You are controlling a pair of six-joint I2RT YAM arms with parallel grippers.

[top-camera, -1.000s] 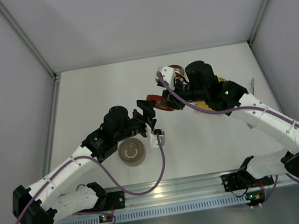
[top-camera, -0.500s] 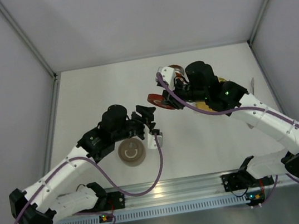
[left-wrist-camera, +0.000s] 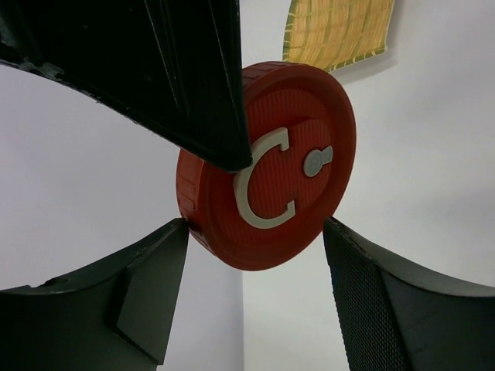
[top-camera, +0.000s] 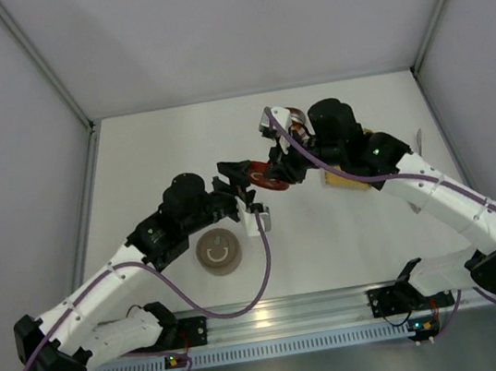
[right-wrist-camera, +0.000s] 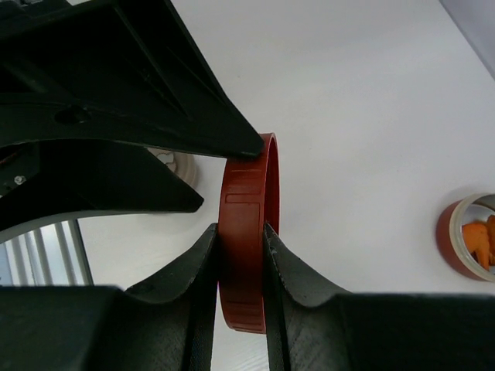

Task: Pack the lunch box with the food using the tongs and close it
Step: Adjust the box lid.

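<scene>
Overhead, the arms meet over mid-table, but black fingers crowd the spot; the wrist views fill it in.

Round beige lid with a smiley face [top-camera: 219, 250]: flat on the white table [top-camera: 159, 152], under the left arm's wrist, behind its fingers.

Left gripper [left-wrist-camera: 255, 228]: jaws spread wide, one finger low on each side of a round ribbed red plastic lid [left-wrist-camera: 305, 108]. One fingertip meets the rim in the picture, but real contact can't be confirmed. It carries nothing by itself. Only this view gives the lid's top face-on: a raised white C-shaped mark with a small keyhole-shaped dot. Yellow woven mat [left-wrist-camera: 336, 31] lies beyond the lid.

Red lid: clear of the table, between the two grippers, standing on edge. Disc plane upright, top face turned toward the left gripper, rim toward the right wrist camera.

Right gripper [right-wrist-camera: 241, 232]: closed narrow, pads clamped on the lid's two flat sides near its lower rim. This view alone shows the lid edge-on, a thin upright band. Well right of these fingers stands a round red-walled tin [right-wrist-camera: 448, 243], open, with orange food pieces [right-wrist-camera: 473, 236] inside.
</scene>
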